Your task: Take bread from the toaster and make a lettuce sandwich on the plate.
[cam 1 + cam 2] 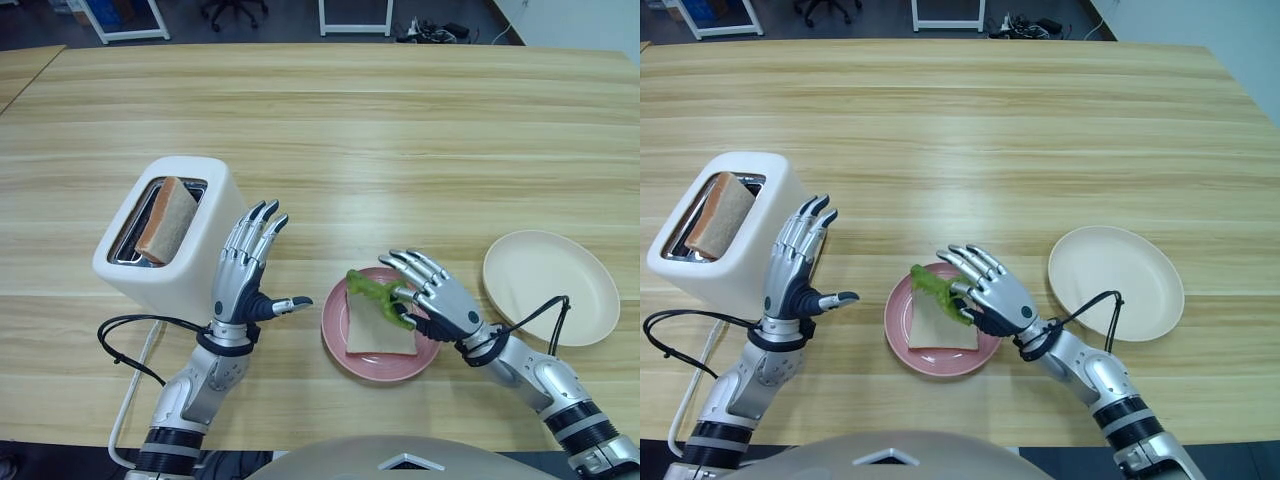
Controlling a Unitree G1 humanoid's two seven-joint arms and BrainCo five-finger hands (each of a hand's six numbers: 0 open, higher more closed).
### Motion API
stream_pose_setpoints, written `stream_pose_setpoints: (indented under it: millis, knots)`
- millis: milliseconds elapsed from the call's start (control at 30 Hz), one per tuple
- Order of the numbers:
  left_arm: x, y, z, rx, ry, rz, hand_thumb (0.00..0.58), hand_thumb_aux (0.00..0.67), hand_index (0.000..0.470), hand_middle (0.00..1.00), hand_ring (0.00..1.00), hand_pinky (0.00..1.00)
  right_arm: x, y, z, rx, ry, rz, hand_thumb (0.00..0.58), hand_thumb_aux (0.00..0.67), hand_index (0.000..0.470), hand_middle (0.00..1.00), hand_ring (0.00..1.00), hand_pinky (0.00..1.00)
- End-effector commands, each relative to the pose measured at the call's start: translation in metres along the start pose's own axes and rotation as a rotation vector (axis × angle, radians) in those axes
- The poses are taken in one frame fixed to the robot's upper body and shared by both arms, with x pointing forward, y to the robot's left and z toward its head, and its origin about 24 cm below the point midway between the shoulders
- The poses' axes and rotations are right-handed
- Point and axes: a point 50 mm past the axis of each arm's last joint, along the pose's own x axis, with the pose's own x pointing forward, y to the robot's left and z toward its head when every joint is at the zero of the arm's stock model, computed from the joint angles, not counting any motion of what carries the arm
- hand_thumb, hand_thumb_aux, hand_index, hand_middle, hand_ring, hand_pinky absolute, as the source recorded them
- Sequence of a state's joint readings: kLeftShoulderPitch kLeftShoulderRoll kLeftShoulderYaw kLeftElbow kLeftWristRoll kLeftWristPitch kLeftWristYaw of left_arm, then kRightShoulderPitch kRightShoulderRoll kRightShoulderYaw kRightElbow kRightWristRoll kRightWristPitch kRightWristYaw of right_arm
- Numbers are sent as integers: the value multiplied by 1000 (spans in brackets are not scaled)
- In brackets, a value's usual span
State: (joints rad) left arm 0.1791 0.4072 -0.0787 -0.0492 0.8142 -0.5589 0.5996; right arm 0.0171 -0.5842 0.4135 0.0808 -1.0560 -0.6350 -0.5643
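**Right hand (445, 305) holds lettuce leaf (375, 292) over bread on a pink plate (380, 372)**

On the broad wooden surface (400, 130), a white toaster (170, 285) stands just left of the left hand (245, 265). A cream plate (550, 287) lies just right of the right hand, and the pink plate sits under that hand's fingertips, between the two hands. The left hand is raised, its fingers spread straight and holding nothing. The right hand pinches the leaf between its thumb and index finger. One toast slice (167, 220) stands in the toaster's slot, up and left of the left hand. A flat slice (375, 330) lies on the pink plate beneath the leaf; whether they touch cannot be told.
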Motion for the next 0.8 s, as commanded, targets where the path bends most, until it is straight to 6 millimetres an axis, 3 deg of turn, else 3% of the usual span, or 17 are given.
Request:
stream_pose_setpoints:
  millis: [33,233,267,300,333,367,400,600,800]
  knots:
    - [2,5,-4,29,1,-1,0,0,0,0,0,0,-8,4,4,2,-27,56,580,670,470,0,0,0]
    - [3,38,-9,137,28,86,0,0,0,0,0,0,-18,1,6,0,-48,124,580,670,470,0,0,0]
    - [3,44,-11,161,37,98,0,0,0,0,0,0,-18,1,6,-1,-42,128,575,607,426,0,0,0]
    - [2,50,-13,188,47,110,0,0,0,0,0,0,-19,2,4,-5,-35,136,536,486,341,0,0,0]
    - [1,58,-14,216,58,127,0,0,0,0,0,0,-19,2,3,-8,-30,144,374,271,190,0,0,0]
    - [0,66,-14,247,68,146,0,0,0,0,0,0,-20,2,3,-10,-27,149,258,171,120,0,0,0]
    - [-1,76,-15,277,82,169,0,0,0,0,0,0,-21,2,2,-10,-25,155,0,0,0,0,0,0]
    - [-15,133,-34,504,258,241,0,0,0,0,0,0,-23,3,-2,-16,-11,182,0,0,0,0,0,0]
    - [-28,142,-69,541,457,25,0,0,0,0,0,0,-17,-3,-4,-29,12,100,0,0,0,0,0,0]
